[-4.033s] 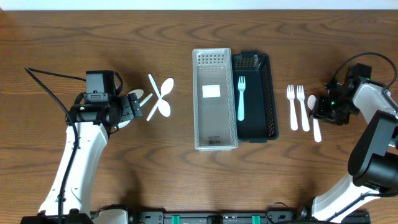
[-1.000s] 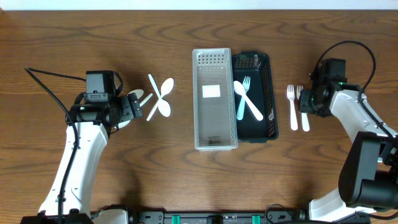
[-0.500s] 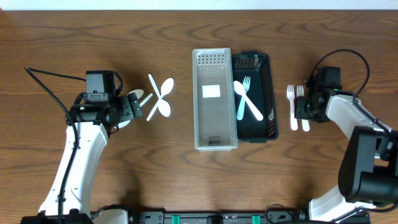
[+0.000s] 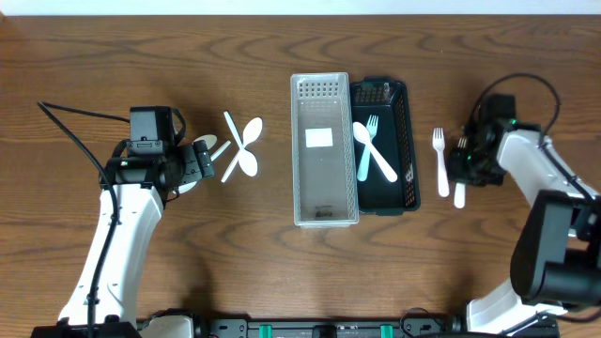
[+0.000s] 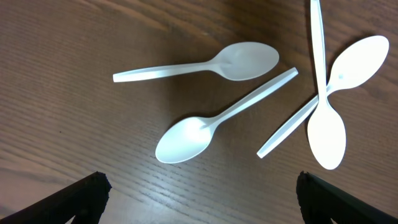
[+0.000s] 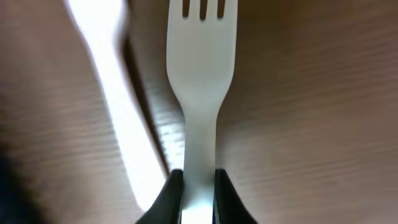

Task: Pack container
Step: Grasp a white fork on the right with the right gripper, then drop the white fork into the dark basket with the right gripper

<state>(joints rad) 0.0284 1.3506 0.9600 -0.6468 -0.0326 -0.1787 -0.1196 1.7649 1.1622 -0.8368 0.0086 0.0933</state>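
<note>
Overhead looks down; right wrist close above fork (image 6: 200, 93).

Robotics lab bench: left arm (image 4: 115, 239) and right arm (image 4: 552, 183) mounted at a wood-grain table (image 4: 235, 263), trailing cable (image 4: 77, 122), plastic spoons (image 4: 249, 161) and forks (image 4: 440, 164) beside two trays (image 4: 295, 150).

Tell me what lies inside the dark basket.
A light-blue fork and a white spoon lie crossed in the dark basket. Which one is on top I cannot tell; the floor under them is covered.
</note>
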